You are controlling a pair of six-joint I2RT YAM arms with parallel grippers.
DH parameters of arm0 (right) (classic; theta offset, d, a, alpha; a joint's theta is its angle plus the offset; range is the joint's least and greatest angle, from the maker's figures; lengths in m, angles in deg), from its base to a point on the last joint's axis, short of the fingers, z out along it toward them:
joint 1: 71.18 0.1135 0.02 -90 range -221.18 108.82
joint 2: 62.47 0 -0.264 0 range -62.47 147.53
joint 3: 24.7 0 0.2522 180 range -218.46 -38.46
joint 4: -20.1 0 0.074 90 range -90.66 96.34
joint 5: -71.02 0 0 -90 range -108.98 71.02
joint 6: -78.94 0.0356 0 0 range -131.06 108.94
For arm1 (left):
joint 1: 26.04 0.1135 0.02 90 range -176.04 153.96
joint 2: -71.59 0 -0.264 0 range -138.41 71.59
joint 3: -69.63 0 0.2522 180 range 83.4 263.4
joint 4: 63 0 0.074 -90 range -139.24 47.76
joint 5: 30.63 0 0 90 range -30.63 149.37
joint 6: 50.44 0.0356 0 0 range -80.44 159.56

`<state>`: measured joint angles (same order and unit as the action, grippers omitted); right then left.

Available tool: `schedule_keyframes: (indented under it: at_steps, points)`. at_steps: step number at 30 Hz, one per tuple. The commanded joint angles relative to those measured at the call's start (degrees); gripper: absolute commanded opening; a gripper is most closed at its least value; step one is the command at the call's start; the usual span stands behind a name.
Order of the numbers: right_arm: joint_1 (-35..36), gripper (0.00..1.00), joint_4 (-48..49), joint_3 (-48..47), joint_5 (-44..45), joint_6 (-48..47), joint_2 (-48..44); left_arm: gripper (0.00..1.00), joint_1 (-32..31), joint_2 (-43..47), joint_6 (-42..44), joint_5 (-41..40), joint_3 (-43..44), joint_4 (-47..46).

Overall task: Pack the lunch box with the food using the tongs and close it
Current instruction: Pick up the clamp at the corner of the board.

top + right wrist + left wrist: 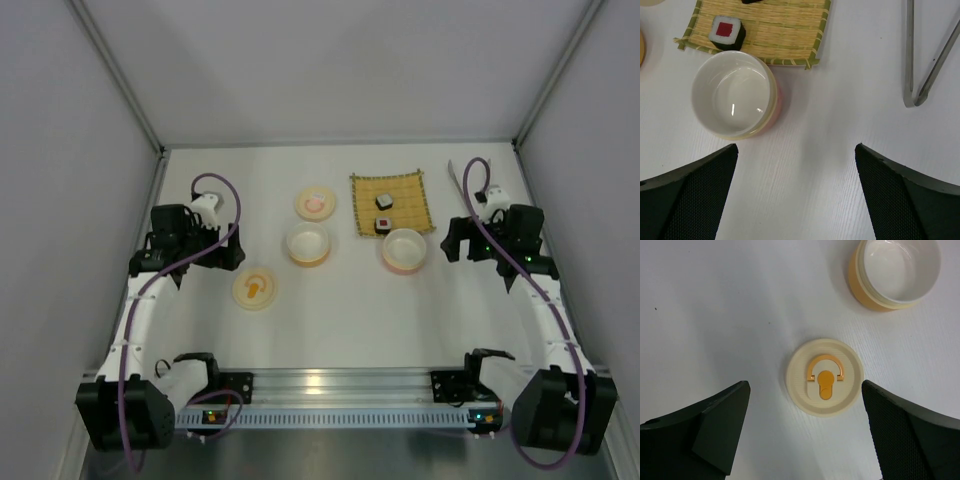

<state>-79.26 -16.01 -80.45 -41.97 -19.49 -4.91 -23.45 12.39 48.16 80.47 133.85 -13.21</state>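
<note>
The left fingers (710, 435) stand spread wide, grasping nothing, above the bench (715, 315); between them, at 12 o'clock, lies the cream lid (824, 377) with an orange handle, untouched. At 1 o'clock of that lid stands the orange bowl (856, 280), open-topped. The right fingers (695, 195) are likewise released and hold nothing. At their 10 o'clock sits the pink bowl (775, 100), its rim just beside the near edge of the yellow mat (790, 35). On the mat, at 12 o'clock of that bowl, rests the red-topped piece (727, 32); the dark piece (384, 202) lies on the mat at 12 o'clock of it, apart. The tongs (910, 55) lie on the bench at 1 o'clock of the right fingers and 3 o'clock of the mat, clear of it, their joined end nearest the fingers. A pink-ringed lid (316, 203) lies at 12 o'clock of the orange bowl
</note>
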Motion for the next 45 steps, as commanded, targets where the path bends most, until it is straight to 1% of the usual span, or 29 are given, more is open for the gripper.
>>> schedule_keyframes:
  at_steps: [1, 5, 9, 11, 17, 20, 22, 26, 27, 29, 30, 32, 33, 38, 40, 41, 45]
  points:
    - [-0.8, 0.99, 5.4, 0.0, -0.5, 0.8, -1.0, 0.98, 0.0, 0.9, -0.9, -0.8, 0.0, -2.5]
    - [-0.9, 0.99, 7.8, 1.5, 1.1, 1.3, -4.1, 0.98, 0.0, 1.7, -0.7, -0.2, -0.1, -2.5]
    - [-0.9, 0.99, 7.0, 0.2, 4.3, 1.4, -3.6, 0.98, 0.0, 3.1, -0.9, -0.1, -1.2, -3.5]
    - [-0.9, 0.99, 4.2, -1.3, 5.2, 0.4, -2.4, 0.98, 0.0, 3.1, -0.3, -0.1, -1.2, -3.3]
    - [-1.4, 0.99, -6.4, -10.7, 9.5, -3.5, 5.2, 0.98, 0.0, 2.4, 1.2, 2.0, -0.5, -2.1]
    - [-1.7, 0.99, -11.5, -18.9, 14.3, -3.5, 11.0, 0.98, 0.0, 2.2, 1.3, 2.5, -0.5, -1.9]
    - [-2.4, 0.99, -13.4, -21.8, 15.9, -3.6, 16.2, 0.98, 0.0, 2.1, 1.4, 2.7, -0.5, -2.0]
    - [-3.3, 0.99, -17.7, -29.7, 16.8, -5.1, 25.7, 0.98, 0.0, 1.6, 1.6, 3.3, -0.4, -1.6]
    - [-3.3, 0.99, -19.7, -33.5, 16.9, -5.7, 29.9, 0.98, 0.0, 1.5, 1.7, 3.6, -0.4, -1.4]
    - [-3.3, 0.99, -22.0, -37.6, 17.2, -6.5, 34.6, 0.98, 0.0, 1.5, 1.9, 3.9, -0.3, -1.2]
    - [-3.7, 1.0, -24.1, -41.8, 17.1, -6.5, 39.1, 0.98, 0.0, 1.5, 1.9, 3.9, -0.3, -1.2]
    - [-4.1, 0.99, -25.5, -45.7, 16.9, -6.3, 42.8, 0.98, 0.0, 1.5, 1.9, 3.7, -0.3, -1.2]
    - [-4.3, 0.99, -25.7, -48.8, 16.9, -5.9, 45.8, 0.98, 0.0, 1.5, 2.0, 3.4, -0.3, -1.3]
    - [-4.4, 1.0, -24.5, -55.9, 18.7, -5.5, 53.7, 0.98, 0.0, 1.1, 1.9, 3.6, -0.3, -1.4]
    - [-4.4, 0.99, -23.6, -57.8, 18.7, -5.2, 58.4, 0.98, 0.0, 0.8, 1.9, 3.5, -0.3, -1.3]
    - [-4.4, 0.99, -23.2, -58.3, 18.6, -5.2, 58.5, 0.98, 0.0, 0.7, 1.9, 3.4, -0.3, -1.3]
    - [-4.3, 0.99, -20.5, -59.9, 19.6, -4.3, 63.7, 0.98, 0.0, -0.2, 1.8, 3.4, 0.0, -1.1]
